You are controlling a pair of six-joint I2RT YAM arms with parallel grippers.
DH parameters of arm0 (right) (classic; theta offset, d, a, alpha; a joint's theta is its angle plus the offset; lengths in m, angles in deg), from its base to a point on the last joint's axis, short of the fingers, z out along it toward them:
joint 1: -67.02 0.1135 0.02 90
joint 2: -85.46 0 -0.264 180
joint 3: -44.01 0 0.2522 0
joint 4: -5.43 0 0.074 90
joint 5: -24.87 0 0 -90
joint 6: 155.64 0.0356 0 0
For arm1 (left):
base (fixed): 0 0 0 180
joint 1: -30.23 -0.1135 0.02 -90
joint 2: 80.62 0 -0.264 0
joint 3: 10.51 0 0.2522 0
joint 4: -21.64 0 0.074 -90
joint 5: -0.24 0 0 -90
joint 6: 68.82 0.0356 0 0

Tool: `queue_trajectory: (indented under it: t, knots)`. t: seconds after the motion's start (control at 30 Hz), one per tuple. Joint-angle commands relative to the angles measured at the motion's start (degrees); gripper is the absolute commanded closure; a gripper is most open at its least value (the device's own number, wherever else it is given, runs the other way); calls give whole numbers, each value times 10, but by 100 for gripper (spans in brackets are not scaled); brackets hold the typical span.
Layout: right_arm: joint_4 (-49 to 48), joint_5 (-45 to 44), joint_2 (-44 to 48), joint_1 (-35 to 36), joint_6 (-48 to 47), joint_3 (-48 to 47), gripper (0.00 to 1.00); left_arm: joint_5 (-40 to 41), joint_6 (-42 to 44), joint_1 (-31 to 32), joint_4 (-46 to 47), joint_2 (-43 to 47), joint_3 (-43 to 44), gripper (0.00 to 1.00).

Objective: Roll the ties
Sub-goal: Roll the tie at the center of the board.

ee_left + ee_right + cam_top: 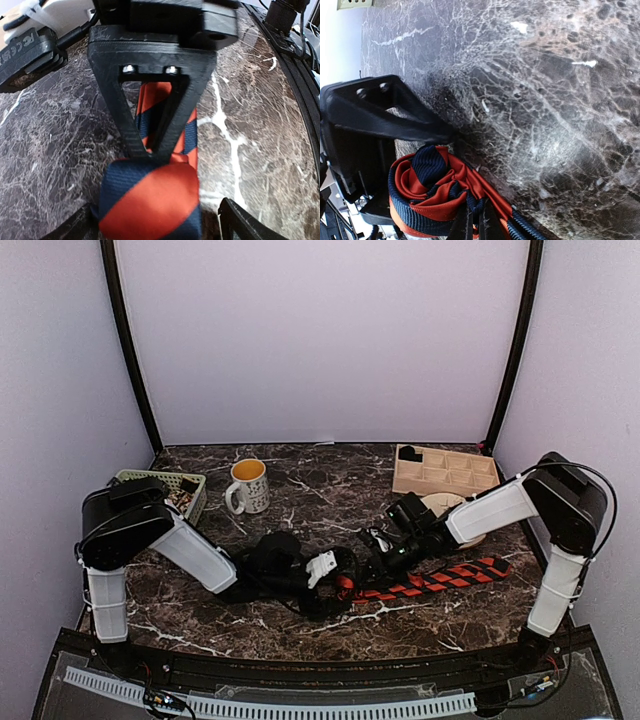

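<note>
Right wrist shows tie coiled (overhead hides it)

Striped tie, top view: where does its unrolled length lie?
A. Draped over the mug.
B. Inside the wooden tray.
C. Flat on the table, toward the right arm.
C: the striped tie lies flat on the marble table, running rightward from its rolled end.

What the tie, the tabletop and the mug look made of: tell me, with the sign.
The tie: woven fabric, slightly lustrous; fine ribbed weave and soft folds show. The tabletop: dark marble look, white veins, mild sheen; possibly printed laminate. The mug: probably glazed ceramic; smooth white body, thick handle.
</note>
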Motion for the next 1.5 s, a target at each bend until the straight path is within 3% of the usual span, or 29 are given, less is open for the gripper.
queue_trajectory:
  t: [0.0,0.13,0.33,0.4,0.6,0.7,1.0,1.13,1.2,1.3,1.47]
  knots:
    - [67,-95,-20,-4,-11,25,100,-19,-36,1,43,-38,36,17]
    - [59,-92,-16,-4,-6,27,100,-23,-46,0,44,-67,56,31]
    - [65,-75,-4,-4,-1,12,100,1,-1,1,1,-45,26,64]
    - [85,-73,10,-4,-3,-1,92,20,23,1,-25,-26,7,68]
    - [61,10,72,-4,48,-2,61,54,58,2,-87,6,-14,70]
    - [24,44,83,9,84,-4,56,65,57,5,-99,7,-13,70]
    - [14,43,12,51,93,-59,57,70,50,10,-102,0,-7,69]
    - [30,20,-4,51,88,-68,67,68,52,12,-104,0,-8,69]
    - [31,14,-4,50,88,-60,78,64,55,12,-106,0,-9,70]
    - [34,8,0,47,88,-51,86,62,61,12,-106,1,-9,70]
    - [20,4,29,42,94,-49,65,58,63,12,-109,0,-8,70]
